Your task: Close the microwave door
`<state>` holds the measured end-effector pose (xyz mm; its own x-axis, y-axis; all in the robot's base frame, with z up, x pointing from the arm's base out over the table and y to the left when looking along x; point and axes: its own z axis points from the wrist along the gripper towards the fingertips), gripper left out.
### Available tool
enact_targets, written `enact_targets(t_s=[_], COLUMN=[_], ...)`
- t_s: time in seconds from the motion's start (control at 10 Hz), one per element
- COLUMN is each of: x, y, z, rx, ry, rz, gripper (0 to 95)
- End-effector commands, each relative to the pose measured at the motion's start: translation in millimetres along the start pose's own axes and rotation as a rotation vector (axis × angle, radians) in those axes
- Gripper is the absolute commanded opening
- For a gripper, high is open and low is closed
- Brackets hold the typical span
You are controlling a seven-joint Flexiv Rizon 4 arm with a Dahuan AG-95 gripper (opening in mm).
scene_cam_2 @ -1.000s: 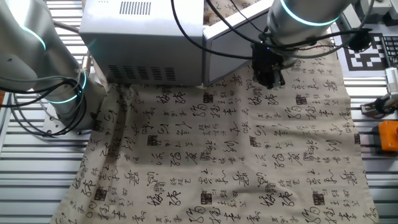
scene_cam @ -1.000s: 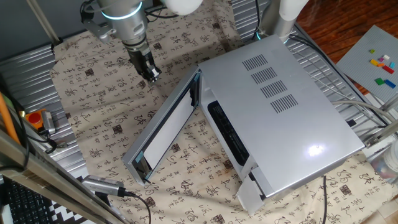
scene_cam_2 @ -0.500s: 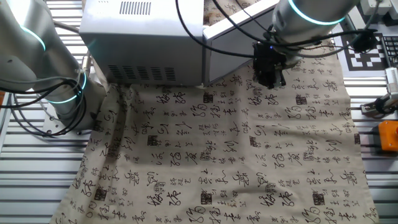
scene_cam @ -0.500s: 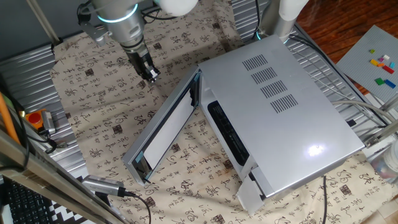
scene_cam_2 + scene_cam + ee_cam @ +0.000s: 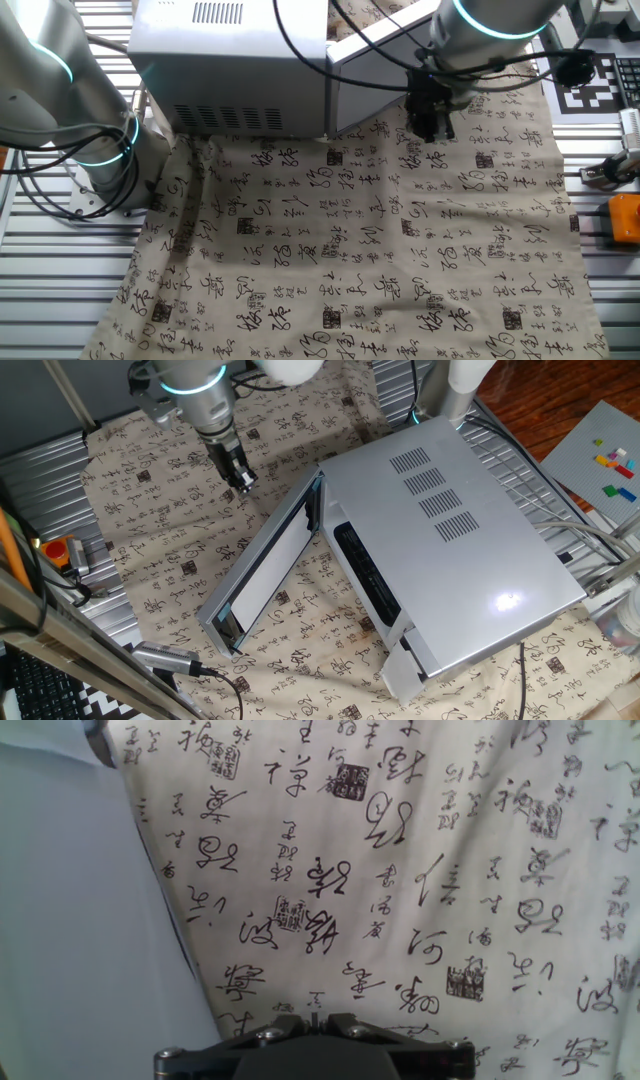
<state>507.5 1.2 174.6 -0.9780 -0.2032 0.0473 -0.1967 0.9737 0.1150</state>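
Observation:
The microwave (image 5: 455,530) is a large silver-grey box with vent grilles on top and a dark front cavity; its back shows in the other fixed view (image 5: 230,70). The microwave door (image 5: 265,565) stands wide open, swung out to the left with its pale window facing the cavity. It fills the left of the hand view (image 5: 80,920). My gripper (image 5: 243,482) hangs above the cloth just beyond the door's hinge-side outer face, a little apart from it. It also shows in the other fixed view (image 5: 428,130). Its black fingers (image 5: 290,1023) are pressed together and hold nothing.
A cloth printed with calligraphy (image 5: 330,250) covers the table. A second robot arm base (image 5: 100,150) stands beside the microwave's back. A small silver control-panel flap (image 5: 405,665) hangs open at the microwave's near corner. An orange object (image 5: 55,550) sits at the left edge.
The gripper has barely moved; the door has not moved.

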Motion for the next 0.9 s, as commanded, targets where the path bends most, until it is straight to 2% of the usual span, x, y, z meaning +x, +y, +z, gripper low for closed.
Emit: enact_targets(t_s=[0.1, 0.3, 0.7, 0.9], x=[-2.7, -2.7, -3.8, -23.0], y=[-0.3, -0.3, -1.2, -14.2], z=[0.7, 0.7, 0.3, -5.9], rx=[-0.005, 0.001, -0.009, -0.029], ry=[0.006, -0.004, -0.024, -0.033], rz=[-0.010, -0.009, -0.023, -0.048], gripper=[0.0, 0.0, 0.0, 0.0])
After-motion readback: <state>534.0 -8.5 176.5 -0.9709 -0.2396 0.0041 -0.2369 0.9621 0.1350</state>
